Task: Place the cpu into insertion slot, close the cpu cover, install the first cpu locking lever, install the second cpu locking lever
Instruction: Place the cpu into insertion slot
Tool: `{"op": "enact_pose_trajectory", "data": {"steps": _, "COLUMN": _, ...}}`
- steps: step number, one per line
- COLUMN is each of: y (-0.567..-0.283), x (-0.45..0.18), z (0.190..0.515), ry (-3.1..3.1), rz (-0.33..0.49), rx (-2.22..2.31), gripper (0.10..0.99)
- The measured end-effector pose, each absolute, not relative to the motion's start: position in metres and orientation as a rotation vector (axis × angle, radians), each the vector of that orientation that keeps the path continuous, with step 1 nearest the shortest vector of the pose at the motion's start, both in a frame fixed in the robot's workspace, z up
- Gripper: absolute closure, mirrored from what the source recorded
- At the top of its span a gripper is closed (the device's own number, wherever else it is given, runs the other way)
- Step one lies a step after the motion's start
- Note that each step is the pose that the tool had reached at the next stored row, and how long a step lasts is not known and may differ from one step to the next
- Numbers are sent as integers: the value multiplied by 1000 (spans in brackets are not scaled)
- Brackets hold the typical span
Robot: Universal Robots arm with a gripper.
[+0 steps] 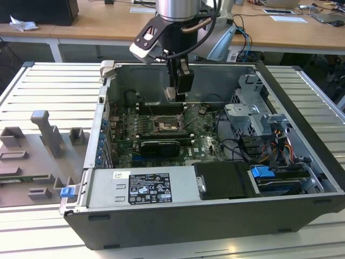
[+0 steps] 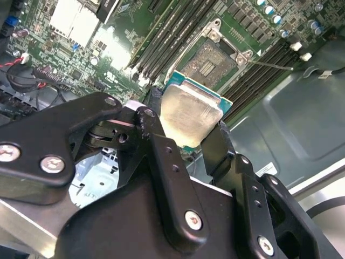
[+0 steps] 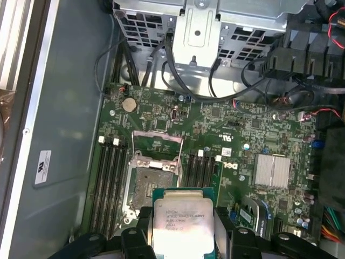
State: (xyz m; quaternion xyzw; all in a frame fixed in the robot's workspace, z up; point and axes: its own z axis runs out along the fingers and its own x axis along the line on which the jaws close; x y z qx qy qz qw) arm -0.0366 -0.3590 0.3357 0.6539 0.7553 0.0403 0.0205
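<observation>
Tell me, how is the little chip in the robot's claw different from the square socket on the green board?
The cpu has a pale silvery metal face; the insertion slot is dark inside a thin metal rim. The cpu is held off the board in the gripper; the insertion slot sits fixed in the green motherboard, empty. Both are square and look similar in size.

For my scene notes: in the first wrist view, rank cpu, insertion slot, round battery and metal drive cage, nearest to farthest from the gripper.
1. cpu: held in the gripper.
2. insertion slot: on the board, beside the cpu.
3. round battery: beyond the slot.
4. metal drive cage: past the board's edge.
</observation>
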Motion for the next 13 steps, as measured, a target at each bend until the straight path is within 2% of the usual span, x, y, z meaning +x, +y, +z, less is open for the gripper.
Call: {"op": "enact_pose_trajectory", "data": {"steps": 13, "y": -359, "x": -37, "z": 315, "ry": 2170, "rz": 119, "rx": 2203, "gripper": 549}}
